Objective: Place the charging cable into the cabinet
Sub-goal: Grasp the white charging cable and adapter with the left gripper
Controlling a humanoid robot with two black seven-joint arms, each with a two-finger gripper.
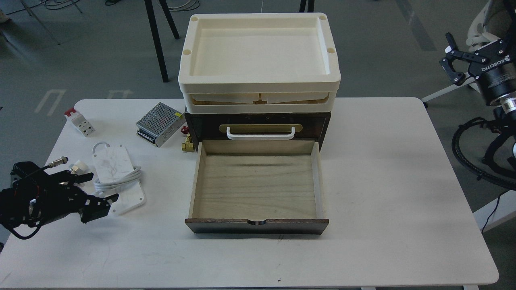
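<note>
Then, on the white worktop (pixel 383 161), the cable (pixel 117 177) lay flat at the left, its white block scuffed grey and its cord looped across the middle. The left tool (pixel 93 188) sat just beside it on the near-left side, fingers spread apart, the upper finger (pixel 82 177) near the cord loop and the lower finger (pixel 100 203) over the block's near corner; whether either finger touched the cable could not be told. The cabinet (pixel 258 125) stood at the middle of the worktop with its lower drawer (pixel 258 189) pulled out toward the viewer, pale wood inside and nothing in it. A white handle (pixel 261 133) on a brass plate marked the shut drawer above. A cream tray (pixel 258 48) rested on top of the cabinet. A perforated metal box (pixel 160 123) sat between the cable and the cabinet, and a small white-and-red part (pixel 79 121) lay further left. The right tool (pixel 453 60) hung high off the worktop's right edge, fingers apart
</note>
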